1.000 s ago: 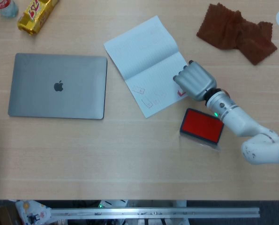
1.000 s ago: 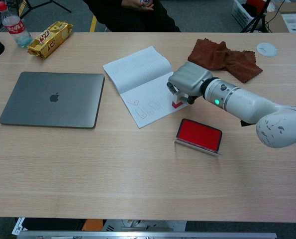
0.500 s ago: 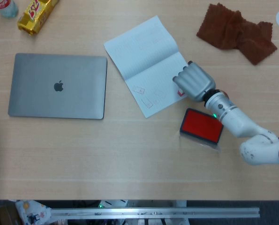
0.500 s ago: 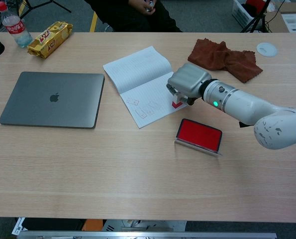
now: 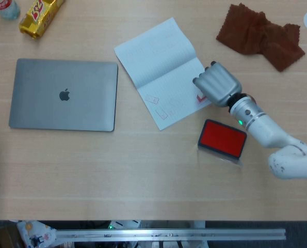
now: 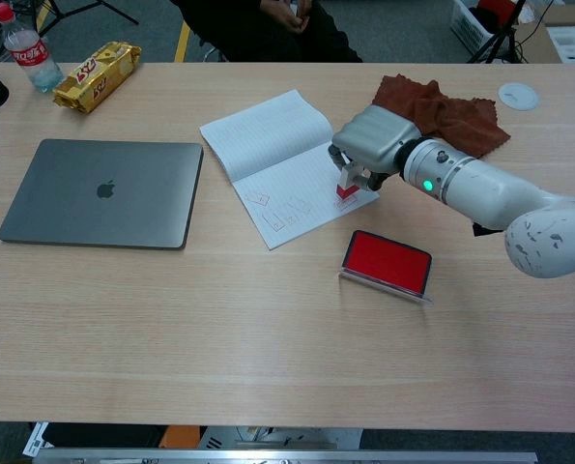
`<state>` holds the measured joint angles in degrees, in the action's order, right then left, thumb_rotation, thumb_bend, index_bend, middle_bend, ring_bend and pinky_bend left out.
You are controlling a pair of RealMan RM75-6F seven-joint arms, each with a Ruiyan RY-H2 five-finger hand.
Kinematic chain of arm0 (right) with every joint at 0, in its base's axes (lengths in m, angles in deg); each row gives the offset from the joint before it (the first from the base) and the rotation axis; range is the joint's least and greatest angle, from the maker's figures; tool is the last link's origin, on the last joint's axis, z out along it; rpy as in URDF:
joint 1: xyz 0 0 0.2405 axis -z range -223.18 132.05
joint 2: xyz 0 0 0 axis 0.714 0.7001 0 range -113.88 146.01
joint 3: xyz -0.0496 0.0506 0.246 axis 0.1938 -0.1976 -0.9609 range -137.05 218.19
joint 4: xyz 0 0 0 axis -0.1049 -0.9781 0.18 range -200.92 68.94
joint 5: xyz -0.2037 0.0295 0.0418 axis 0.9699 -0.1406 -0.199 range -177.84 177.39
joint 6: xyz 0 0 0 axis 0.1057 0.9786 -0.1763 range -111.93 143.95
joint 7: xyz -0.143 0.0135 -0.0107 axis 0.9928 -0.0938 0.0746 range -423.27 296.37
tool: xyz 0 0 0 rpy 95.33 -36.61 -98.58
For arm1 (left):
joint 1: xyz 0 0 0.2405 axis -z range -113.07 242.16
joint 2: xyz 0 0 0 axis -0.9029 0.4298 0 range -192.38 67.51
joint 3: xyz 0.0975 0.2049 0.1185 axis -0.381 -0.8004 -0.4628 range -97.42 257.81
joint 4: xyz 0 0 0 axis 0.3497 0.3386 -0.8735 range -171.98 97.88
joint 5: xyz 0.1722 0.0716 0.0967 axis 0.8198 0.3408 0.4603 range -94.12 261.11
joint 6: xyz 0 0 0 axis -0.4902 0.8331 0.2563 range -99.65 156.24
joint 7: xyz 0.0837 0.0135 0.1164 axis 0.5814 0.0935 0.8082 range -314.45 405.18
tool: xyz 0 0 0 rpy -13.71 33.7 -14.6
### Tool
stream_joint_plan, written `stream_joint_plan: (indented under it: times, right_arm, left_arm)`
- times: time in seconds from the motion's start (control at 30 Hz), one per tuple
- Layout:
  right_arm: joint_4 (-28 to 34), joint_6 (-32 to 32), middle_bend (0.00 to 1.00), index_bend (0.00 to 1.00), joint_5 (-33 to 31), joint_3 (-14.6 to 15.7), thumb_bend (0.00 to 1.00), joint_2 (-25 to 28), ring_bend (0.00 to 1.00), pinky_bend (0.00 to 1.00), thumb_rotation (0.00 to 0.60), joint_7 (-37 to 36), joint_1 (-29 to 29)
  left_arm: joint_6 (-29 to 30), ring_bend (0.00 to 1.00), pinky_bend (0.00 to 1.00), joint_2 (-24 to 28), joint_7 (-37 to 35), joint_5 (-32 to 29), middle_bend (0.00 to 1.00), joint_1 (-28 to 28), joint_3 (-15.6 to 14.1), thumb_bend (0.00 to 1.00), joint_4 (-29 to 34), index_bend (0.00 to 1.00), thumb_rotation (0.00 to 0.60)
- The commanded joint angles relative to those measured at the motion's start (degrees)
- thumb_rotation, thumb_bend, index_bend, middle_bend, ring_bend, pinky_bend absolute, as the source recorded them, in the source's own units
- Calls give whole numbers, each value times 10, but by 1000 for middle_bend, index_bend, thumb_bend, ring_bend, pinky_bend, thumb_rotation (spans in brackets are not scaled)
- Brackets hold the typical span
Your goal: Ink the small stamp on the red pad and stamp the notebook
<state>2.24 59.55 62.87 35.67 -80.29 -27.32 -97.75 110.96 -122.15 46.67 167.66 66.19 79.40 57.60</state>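
A: One hand appears in both views, the right hand [image 5: 217,84] [image 6: 372,139], reaching from the right over the lower right corner of the open notebook [image 5: 161,70] [image 6: 277,159]. What do its fingers hold?

B: Its fingers [image 6: 351,170] point down and pinch the small stamp [image 6: 347,190], a white body with a red base. The chest view shows the stamp directly below the fingertips, its base at the page near the notebook's corner; whether it presses the paper or sits just above it cannot be told. From the head view the hand covers most of the stamp, and only a red edge [image 5: 200,97] shows beneath the fingers.

A: Where is the red pad?

B: The red pad [image 5: 222,138] [image 6: 388,261] lies open on the table on the near side of the fingers, close to them and off the notebook, beside the forearm in the head view.

A: What marks the page?

B: Faint red stamp prints [image 5: 161,108] [image 6: 279,210] sit left of the fingers along the lower page.

A: What else is shown?

B: Farther left of the fingers lies a closed grey laptop [image 5: 63,95] [image 6: 101,192]. Beyond the fingers, a brown cloth [image 5: 260,35] [image 6: 436,106] lies crumpled. A yellow snack packet [image 5: 38,16] [image 6: 98,74] and a bottle [image 6: 26,48] occupy the far left corner. The left hand appears in neither view.
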Motion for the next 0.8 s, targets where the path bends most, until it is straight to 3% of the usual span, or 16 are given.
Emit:
stream_joint_plan:
  times: [0.03,0.37,0.8]
  right_arm:
    - [8,2,745,936,-7,-8,456,11,491,414,600,-5,-1]
    - [-17,-9,745,936,-30,-19,456,1,493,414,600,5,-17]
    - [-57,-11,765,959,-27,-3,456,-44,514,423,600,29,-29]
  left_arm:
    - [0,266,256,0,3,1,233,0,0,269,2,217,600]
    - [-2,266,256,3,8,-1,233,1,0,268,8,217,600]
    - [-3,266,256,1,3,-5,233,0,0,268,1,217,600]
